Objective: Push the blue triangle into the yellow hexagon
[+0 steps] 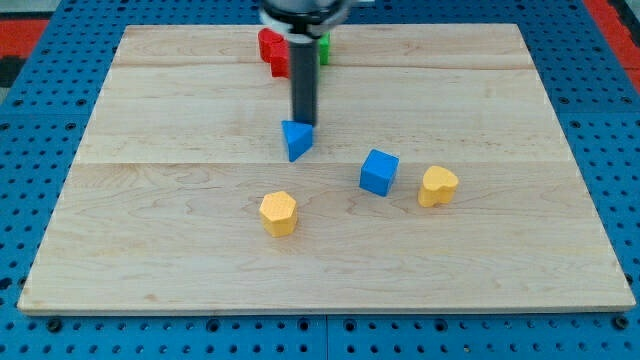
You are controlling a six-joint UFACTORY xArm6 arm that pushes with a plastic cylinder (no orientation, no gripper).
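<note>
My tip (303, 124) touches the top edge of the blue triangle (296, 140), at its 12 o'clock. The yellow hexagon (279, 212) sits near, at the triangle's 6 o'clock, apart from it on the desk (150, 220). No claw shows here. A blue cube (379, 172) lies at the triangle's 4 o'clock.

No text, label, brand, number or sign can be read anywhere in this view. The wooden board (150, 230), the coloured blocks and the blue perforated surface (30, 120) around the board all carry no writing.
</note>
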